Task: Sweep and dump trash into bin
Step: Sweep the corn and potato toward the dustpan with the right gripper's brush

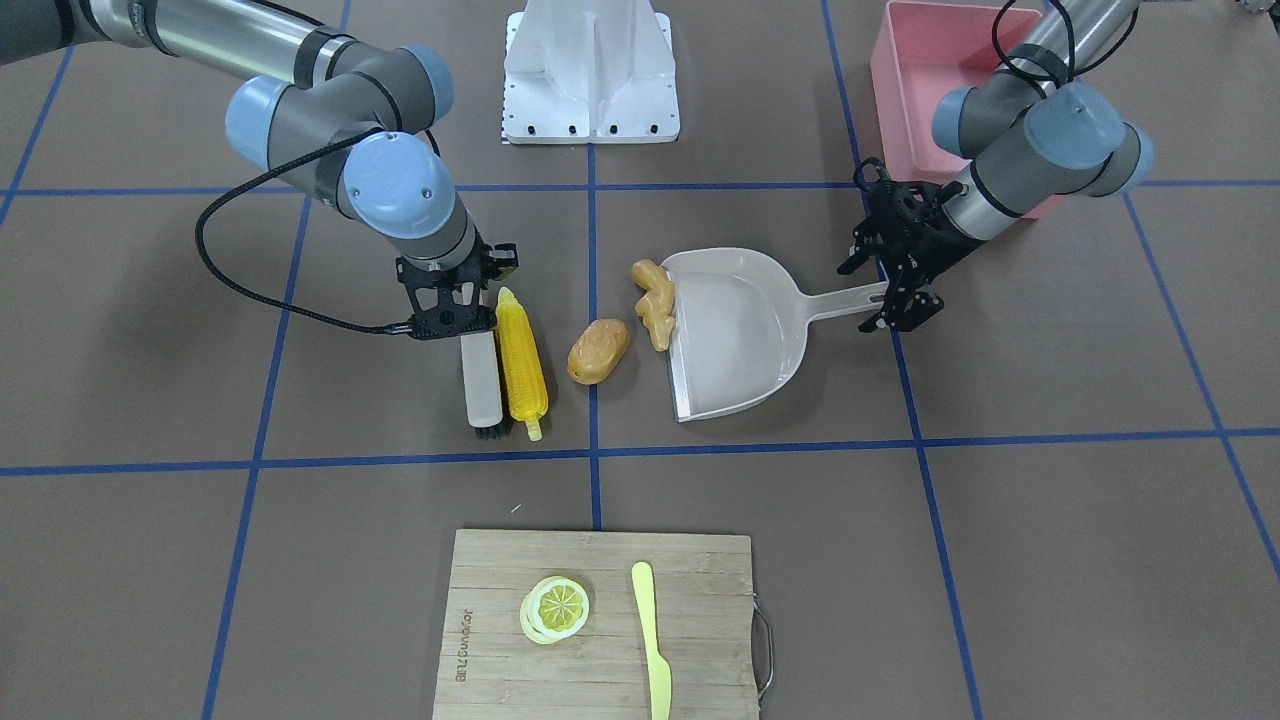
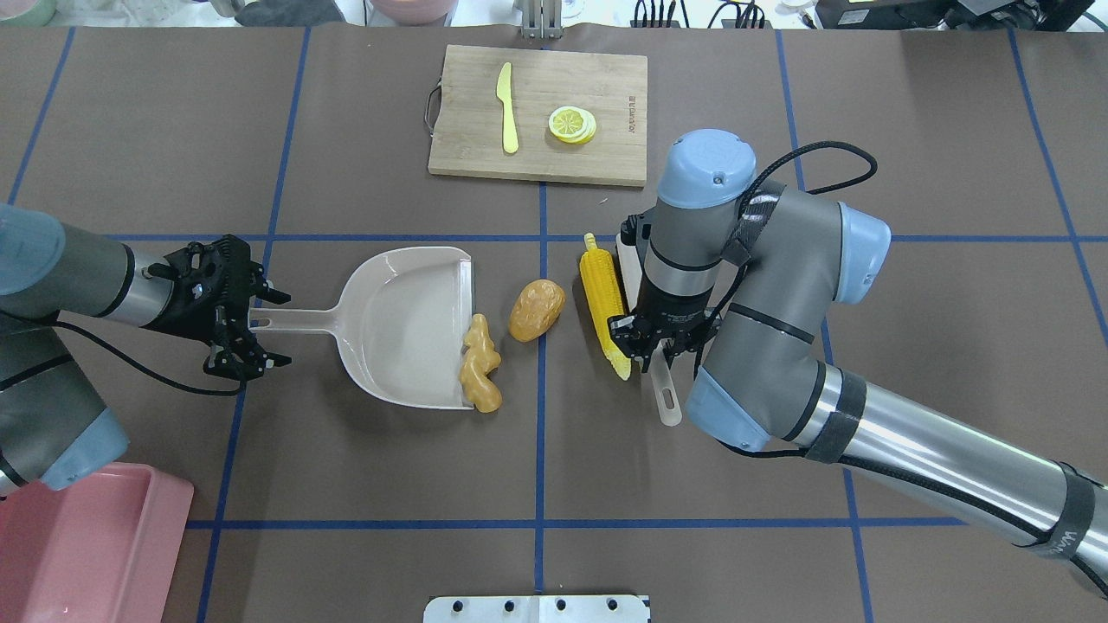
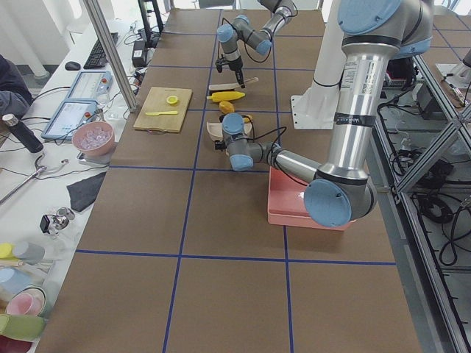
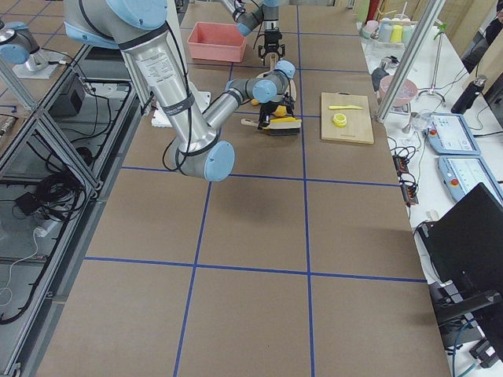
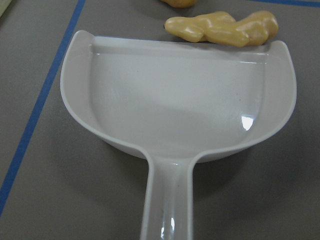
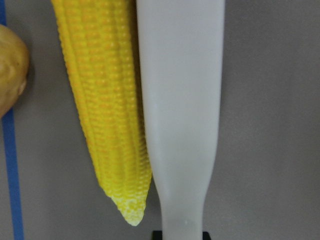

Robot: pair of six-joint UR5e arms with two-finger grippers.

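Note:
The yellow corn cob (image 1: 522, 360) lies on the table, pressed along the white brush (image 1: 482, 385) held by my right gripper (image 1: 455, 315), which is shut on the brush handle. The brown-orange potato (image 1: 598, 351) lies between the corn and the beige dustpan (image 1: 740, 330). The tan ginger root (image 1: 655, 300) rests at the dustpan's open lip. My left gripper (image 1: 890, 290) is open at the dustpan handle. The pink bin (image 1: 890, 100) stands behind the left arm. The right wrist view shows the corn (image 6: 107, 100) against the brush (image 6: 182, 100).
A wooden cutting board (image 1: 600, 650) at the table's far side carries a lemon slice (image 1: 555, 607) and a pale yellow knife (image 1: 652, 640). The white robot base (image 1: 590, 70) stands between the arms. Blue tape lines cross the brown table.

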